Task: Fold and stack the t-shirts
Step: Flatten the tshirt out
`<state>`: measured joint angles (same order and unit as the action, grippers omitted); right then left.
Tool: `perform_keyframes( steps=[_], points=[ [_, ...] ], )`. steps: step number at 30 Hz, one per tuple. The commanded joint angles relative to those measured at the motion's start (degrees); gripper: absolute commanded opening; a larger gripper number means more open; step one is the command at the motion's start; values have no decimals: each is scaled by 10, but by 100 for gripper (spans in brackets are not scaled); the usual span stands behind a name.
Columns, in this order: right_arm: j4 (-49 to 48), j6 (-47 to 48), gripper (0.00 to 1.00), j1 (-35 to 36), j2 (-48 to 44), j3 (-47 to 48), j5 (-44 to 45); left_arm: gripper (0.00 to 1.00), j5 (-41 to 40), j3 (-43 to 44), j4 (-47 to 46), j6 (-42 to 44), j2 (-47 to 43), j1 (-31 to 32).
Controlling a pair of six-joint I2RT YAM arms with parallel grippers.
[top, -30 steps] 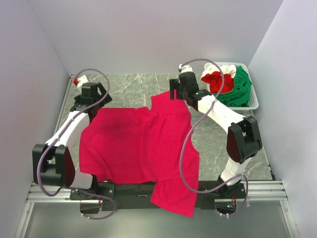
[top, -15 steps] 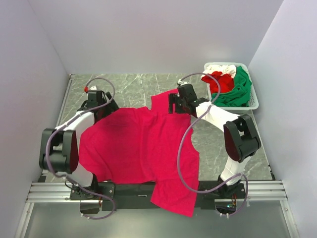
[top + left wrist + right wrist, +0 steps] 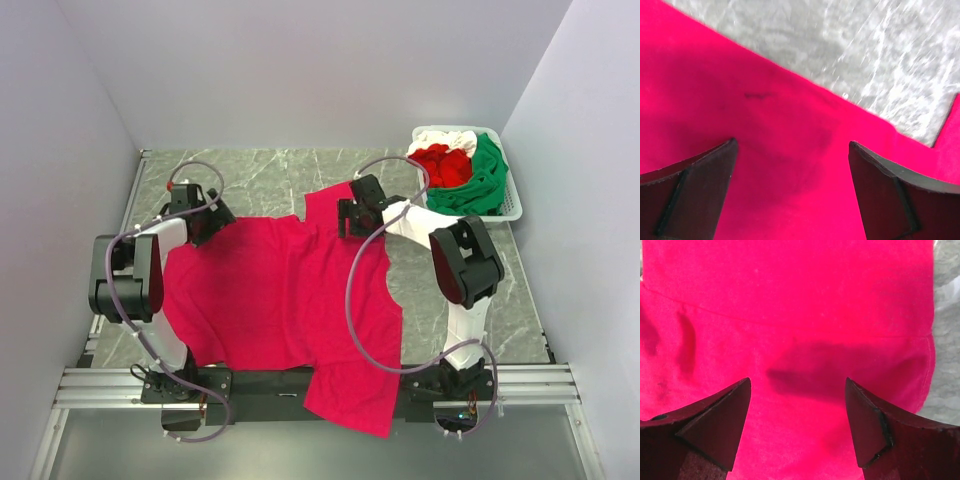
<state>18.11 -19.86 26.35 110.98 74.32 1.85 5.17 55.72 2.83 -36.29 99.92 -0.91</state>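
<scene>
1. The left arm [image 3: 128, 285]: base at the near left edge. Elbow folded back close above the base, forearm running toward the far side, wrist turned to the right.
2. The left gripper [image 3: 208, 222] [image 3: 792, 150]: pointed downward, jaws spread wide. Its two dark fingers [image 3: 695, 195] show at either side of the wrist view, tips well apart.
3. The right arm [image 3: 420, 222]: base at the near right edge. Black elbow bent, white forearm reaching left and far toward the middle.
4. The right gripper [image 3: 350, 216] [image 3: 797, 385]: pointed downward, jaws spread wide. Wedge-shaped dark fingertips stand well apart.
</scene>
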Motion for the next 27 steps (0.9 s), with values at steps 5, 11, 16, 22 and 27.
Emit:
perform_keyframes(
  steps=[5, 11, 16, 22, 27],
  points=[
    [15, -7, 81, -24, 34, 60, 1, 99, 30, 40, -15, 6, 39, -29],
    [44, 3, 81, -42, 78, 121, -4, 99, 38, 78, -8, 7, 70, -30],
    [67, 10, 81, -50, 121, 184, -11, 99, 38, 112, 0, 4, 87, -37],
    [119, 21, 81, -57, 190, 302, -16, 99, 37, 168, 18, 6, 122, -39],
    [149, 27, 82, -68, 238, 397, -22, 99, 17, 221, 35, 7, 152, -42]
  ],
)
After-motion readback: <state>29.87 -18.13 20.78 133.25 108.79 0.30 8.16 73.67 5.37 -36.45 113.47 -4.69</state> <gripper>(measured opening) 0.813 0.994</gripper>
